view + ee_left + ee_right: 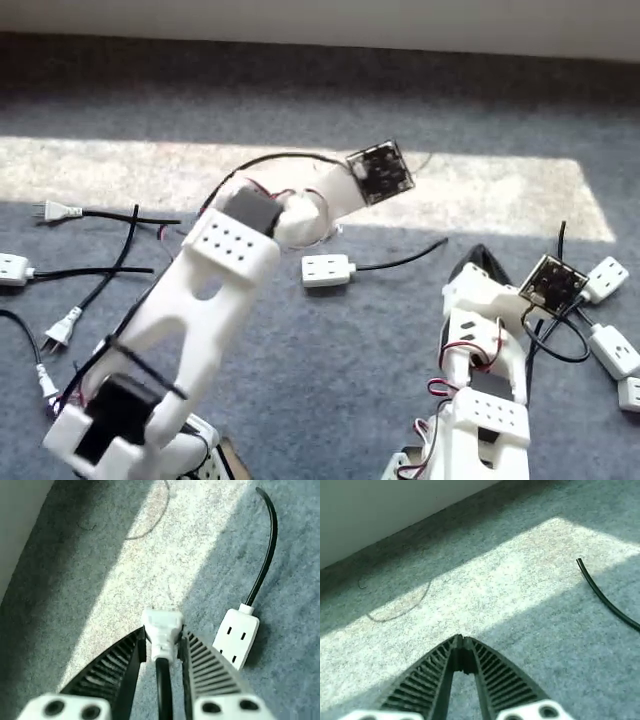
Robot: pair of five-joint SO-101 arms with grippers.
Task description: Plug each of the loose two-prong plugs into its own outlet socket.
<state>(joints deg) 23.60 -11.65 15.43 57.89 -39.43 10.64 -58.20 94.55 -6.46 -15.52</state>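
Note:
My left gripper (162, 639) is shut on a white two-prong plug (161, 622), whose black cord runs back between the fingers. The plug hangs above the grey carpet, prongs facing away. A white outlet socket (236, 637) lies close beside it on the carpet, slots up, and it also shows in the high view (327, 270) just in front of the left arm (215, 270). My right gripper (462, 645) is shut with nothing in it, low over the carpet. More loose plugs (55, 210) (60, 330) lie at the far left.
Another outlet (12, 268) sits at the left edge, and several outlets (612, 350) cluster at the right beside the right arm (480, 400). Black cords (120, 250) cross the left carpet. A black cord end (605, 597) lies ahead of the right gripper. A wall (380, 510) borders the far side.

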